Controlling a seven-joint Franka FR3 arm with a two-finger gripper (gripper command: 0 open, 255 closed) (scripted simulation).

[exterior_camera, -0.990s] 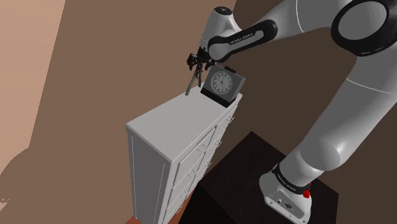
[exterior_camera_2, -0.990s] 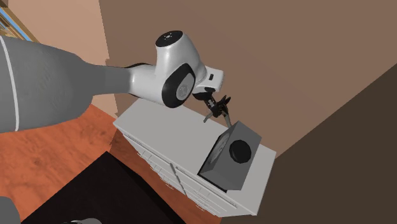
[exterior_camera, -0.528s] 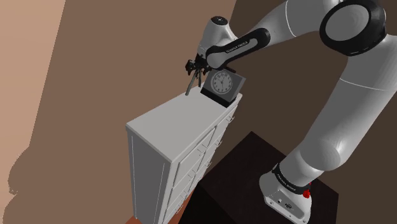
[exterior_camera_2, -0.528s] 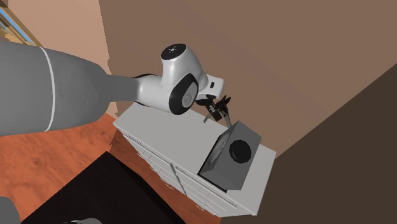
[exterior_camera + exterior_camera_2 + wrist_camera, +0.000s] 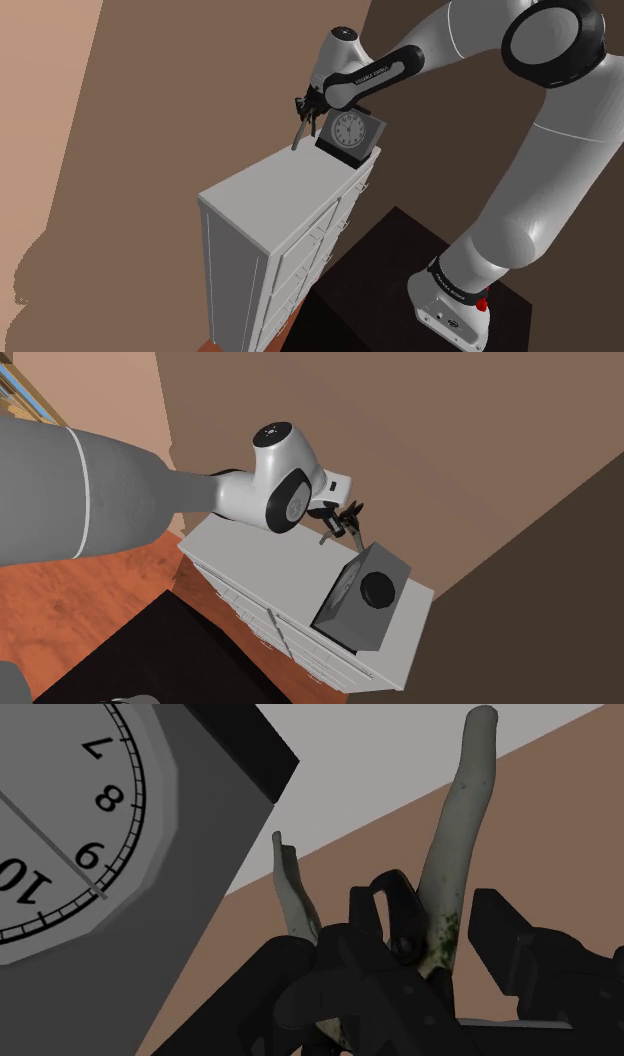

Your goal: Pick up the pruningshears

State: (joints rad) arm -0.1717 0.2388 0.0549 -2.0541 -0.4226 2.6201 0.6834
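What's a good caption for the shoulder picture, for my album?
The robot's black hand reaches around pruning shears at a white dresser's back edge, beside a dark clock.

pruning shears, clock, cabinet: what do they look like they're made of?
Pruning shears: pale grey, matte arms with green-dark speckling near the pivot, perhaps weathered metal. The pivot parts are black, material unclear.
Clock: flat dark grey case, white face with black numerals. Could be plastic or painted, cannot tell.
Cabinet: plain white, matte, panelled drawer fronts. No grain shows, so the material stays open.

Matt grey shears [image 5: 457, 854], green-flecked — smooth matt white dresser [image 5: 285, 195].
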